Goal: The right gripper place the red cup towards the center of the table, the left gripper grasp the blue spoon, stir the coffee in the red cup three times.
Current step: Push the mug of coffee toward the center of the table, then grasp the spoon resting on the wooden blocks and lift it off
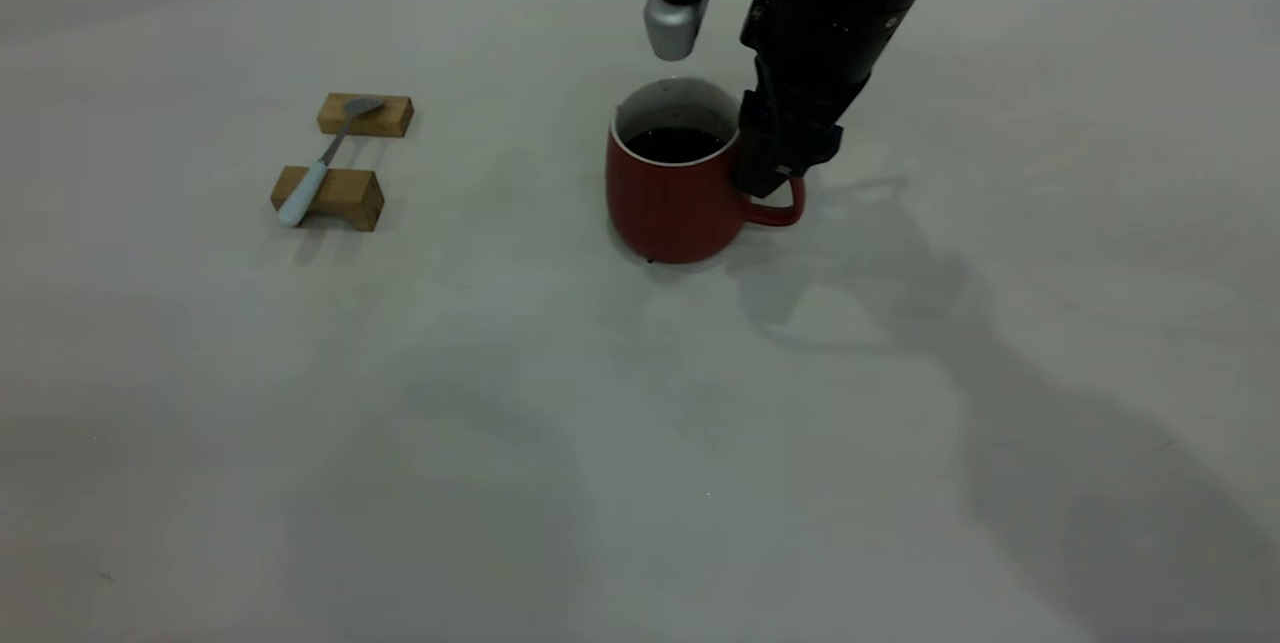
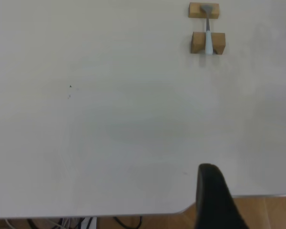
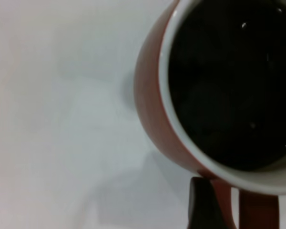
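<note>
One red cup (image 1: pixel 675 188) stands upright on the off-white desk (image 1: pixel 640 443), near the middle of its width and toward the far side in the exterior view. It holds dark coffee (image 1: pixel 675 144) that reaches well below the white rim; the speckled white inside shows above the liquid. Its single loop handle points toward the right side of the exterior view.

The right end effector (image 1: pixel 775 173) comes down from above at the cup's handle side. Its black fingers (image 3: pixel 205 205) sit at the handle, one of them showing just beside the red loop in the right wrist view, but I cannot tell whether they are clamped on the handle or standing apart from it. A silver-grey cylinder on the arm hangs above the cup's far rim.

One blue spoon (image 1: pixel 322 166) lies well apart from the cup, toward the left of the exterior view. It bridges two wooden blocks (image 1: pixel 330 198): the grey bowl rests on the farther block, the pale handle on the nearer one, with its tip overhanging the block's edge.

The left end effector (image 2: pixel 248 200) is far from the spoon, above the desk's edge, with a wide gap between its dark fingers and nothing held.
</note>
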Robot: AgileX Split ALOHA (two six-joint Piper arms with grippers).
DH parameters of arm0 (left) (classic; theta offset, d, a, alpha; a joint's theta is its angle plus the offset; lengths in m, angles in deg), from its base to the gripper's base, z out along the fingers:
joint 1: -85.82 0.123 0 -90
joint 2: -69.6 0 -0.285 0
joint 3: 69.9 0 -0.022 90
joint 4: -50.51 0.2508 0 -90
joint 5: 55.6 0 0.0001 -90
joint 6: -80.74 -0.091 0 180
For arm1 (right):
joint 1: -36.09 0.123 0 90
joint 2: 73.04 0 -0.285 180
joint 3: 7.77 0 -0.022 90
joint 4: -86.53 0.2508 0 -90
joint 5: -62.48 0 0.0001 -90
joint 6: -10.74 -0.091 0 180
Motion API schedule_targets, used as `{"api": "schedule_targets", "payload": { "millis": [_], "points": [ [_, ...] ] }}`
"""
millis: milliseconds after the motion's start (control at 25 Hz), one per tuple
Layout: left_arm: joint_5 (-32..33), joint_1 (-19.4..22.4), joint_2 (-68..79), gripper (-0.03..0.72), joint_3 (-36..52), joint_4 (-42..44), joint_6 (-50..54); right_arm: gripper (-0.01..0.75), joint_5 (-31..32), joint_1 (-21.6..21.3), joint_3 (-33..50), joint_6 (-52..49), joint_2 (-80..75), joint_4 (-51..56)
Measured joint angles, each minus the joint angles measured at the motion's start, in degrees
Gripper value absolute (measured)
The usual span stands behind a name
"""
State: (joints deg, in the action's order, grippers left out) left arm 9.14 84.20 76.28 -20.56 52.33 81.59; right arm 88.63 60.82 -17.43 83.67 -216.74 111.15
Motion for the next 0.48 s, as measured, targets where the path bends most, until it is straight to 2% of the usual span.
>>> {"api": "schedule_targets", "payload": {
  "millis": [280, 480],
  "points": [
    [0.0, 0.0, 0.0, 0.463, 0.0, 0.0, 0.0, 0.484, 1.56, 0.22, 0.06, -2.97, 1.95, 3.85],
    [0.0, 0.0, 0.0, 0.463, 0.0, 0.0, 0.0, 0.484, 6.76, 0.39, 0.1, -13.78, 15.22, 4.52]
  ]
}}
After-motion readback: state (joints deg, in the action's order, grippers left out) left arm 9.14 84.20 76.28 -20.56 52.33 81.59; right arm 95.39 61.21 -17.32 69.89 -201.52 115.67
